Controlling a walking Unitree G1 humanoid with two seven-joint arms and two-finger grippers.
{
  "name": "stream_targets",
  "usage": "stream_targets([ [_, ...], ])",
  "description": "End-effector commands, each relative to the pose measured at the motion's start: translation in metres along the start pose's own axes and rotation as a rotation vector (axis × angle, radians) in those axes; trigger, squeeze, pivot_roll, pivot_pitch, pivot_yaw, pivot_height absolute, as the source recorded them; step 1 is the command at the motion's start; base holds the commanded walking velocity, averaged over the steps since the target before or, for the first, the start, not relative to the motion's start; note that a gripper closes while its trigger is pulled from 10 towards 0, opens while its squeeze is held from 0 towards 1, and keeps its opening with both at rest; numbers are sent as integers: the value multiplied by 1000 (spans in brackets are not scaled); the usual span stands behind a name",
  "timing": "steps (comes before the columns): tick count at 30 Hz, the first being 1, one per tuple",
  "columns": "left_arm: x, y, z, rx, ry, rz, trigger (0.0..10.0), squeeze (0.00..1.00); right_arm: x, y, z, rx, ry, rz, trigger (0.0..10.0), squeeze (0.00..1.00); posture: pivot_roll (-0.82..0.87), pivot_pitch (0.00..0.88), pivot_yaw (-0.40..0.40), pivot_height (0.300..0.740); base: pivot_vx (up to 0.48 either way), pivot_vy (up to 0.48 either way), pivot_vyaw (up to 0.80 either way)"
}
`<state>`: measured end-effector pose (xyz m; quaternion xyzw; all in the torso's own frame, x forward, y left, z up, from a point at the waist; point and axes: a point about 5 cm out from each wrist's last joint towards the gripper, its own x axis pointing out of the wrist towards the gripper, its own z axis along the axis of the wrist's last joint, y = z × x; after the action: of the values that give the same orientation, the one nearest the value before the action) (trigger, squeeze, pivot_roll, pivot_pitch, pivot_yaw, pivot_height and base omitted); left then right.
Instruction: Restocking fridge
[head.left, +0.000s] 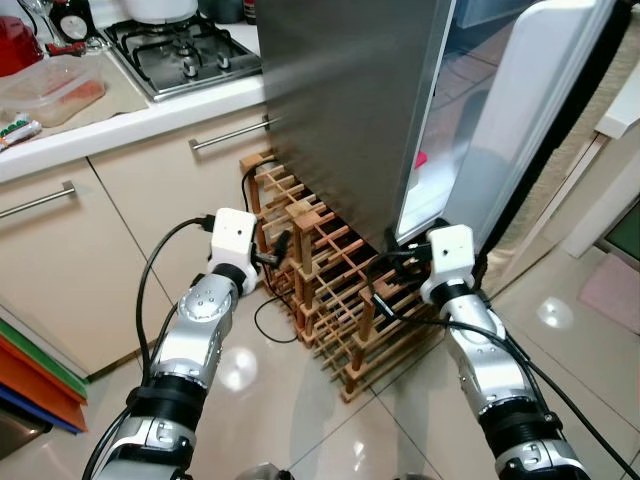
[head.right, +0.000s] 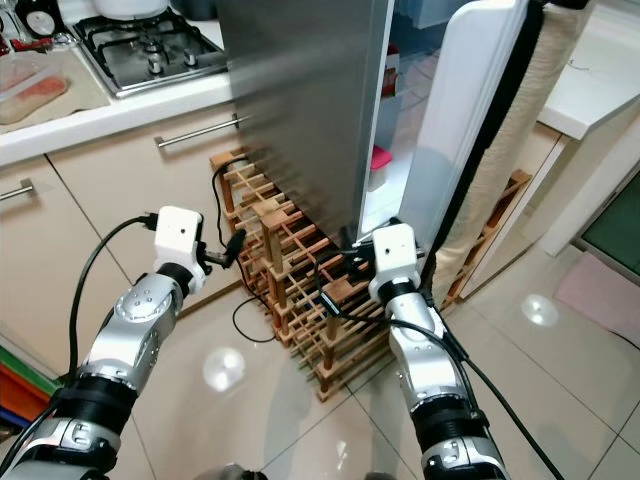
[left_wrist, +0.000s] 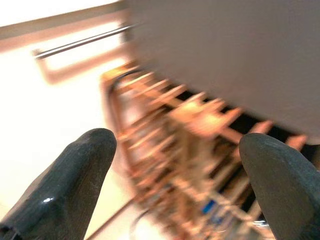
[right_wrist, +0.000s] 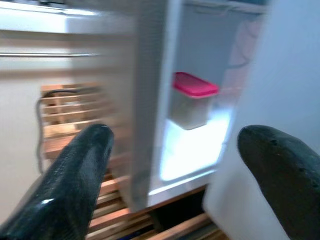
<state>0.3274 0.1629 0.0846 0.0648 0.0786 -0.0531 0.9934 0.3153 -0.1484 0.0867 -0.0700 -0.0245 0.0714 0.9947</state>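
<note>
Left eye view: the fridge (head.left: 340, 110) stood beside the tabletop (head.left: 130, 120) with its door (head.left: 530, 110) swung ajar. A wooden rack (head.left: 335, 300) sat on the floor against the fridge's base. The left tool (head.left: 283, 252) reached toward the rack; the right tool (head.left: 400, 258) hung near the gap at the foot of the door. Neither carried anything.

Right eye view: the same layout, with a red-lidded tub (head.right: 378, 165) just visible inside the fridge through the gap. A black cable (head.right: 250, 325) trailed across the floor by the rack.

Left wrist view: badly blurred. The fingers (left_wrist: 75, 180) stood wide apart with nothing between them, rack slats beyond.

Right wrist view: also blurred. The fingers (right_wrist: 75, 175) were wide apart and empty, aimed at the tub (right_wrist: 192, 100) on a lit shelf.

Risks, as I judged them: the door was only partly open, so the right arm reaching in could strike its edge or the fridge wall. The left tool sat close to the rack and could snag a slat. The loose cable could catch a foot or an arm lead.
</note>
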Motion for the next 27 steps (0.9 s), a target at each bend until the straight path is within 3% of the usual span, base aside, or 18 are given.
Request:
stream_targets([
  [1, -2, 8, -5, 14, 11, 52, 10000, 0, 1, -9, 3, -11, -15, -40, 10000, 0, -96, 0, 37, 740, 0, 0, 0],
  [7, -5, 17, -22, 32, 74, 174, 10000, 0, 2, -35, 7, -52, -34, -163, 10000, 0, -110, 0, 41, 740, 0, 0, 0],
  [12, -3, 15, -24, 26, 81, 186, 10000, 0, -10, -67, 3, -112, -15, -261, 10000, 0, -122, 0, 45, 740, 0, 0, 0],
  [13, -3, 15, -24, 26, 81, 186, 10000, 0, -10, -67, 3, -112, -15, -261, 10000, 0, -122, 0, 45, 740, 0, 0, 0],
  [14, -3, 14, -24, 24, 82, 185, 10000, 0, -13, -74, 1, -128, -9, -278, 10000, 0, -124, 0, 45, 740, 0, 0, 0],
  [16, -3, 12, -26, 25, 83, 180, 10000, 0, -30, -107, -4, -193, 30, -362, 10000, 0, -135, 0, 48, 740, 0, 0, 0],
  [17, -3, 12, -26, 25, 83, 180, 10000, 0, -30, -107, -4, -193, 30, -362, 10000, 0, -135, 0, 48, 740, 0, 0, 0],
  [19, -3, 10, -27, 28, 85, 176, 10000, 0, -46, -135, -7, -246, 62, -452, 10000, 0, -144, 0, 50, 740, 0, 0, 0],
  [22, -3, 8, -28, 28, 87, 169, 10000, 0, -62, -163, -7, -314, 93, -576, 10000, 0, -152, 0, 53, 740, 0, 0, 0],
  [25, -2, 4, -27, 26, 83, 159, 10000, 0, -74, -178, -4, -365, 103, -681, 10000, 0, -156, 0, 54, 740, 0, 0, 0],
  [27, -1, 4, -27, 26, 81, 156, 10000, 0, -76, -180, -4, -366, 106, -704, 10000, 0, -157, 0, 55, 740, 0, 0, 0],
])
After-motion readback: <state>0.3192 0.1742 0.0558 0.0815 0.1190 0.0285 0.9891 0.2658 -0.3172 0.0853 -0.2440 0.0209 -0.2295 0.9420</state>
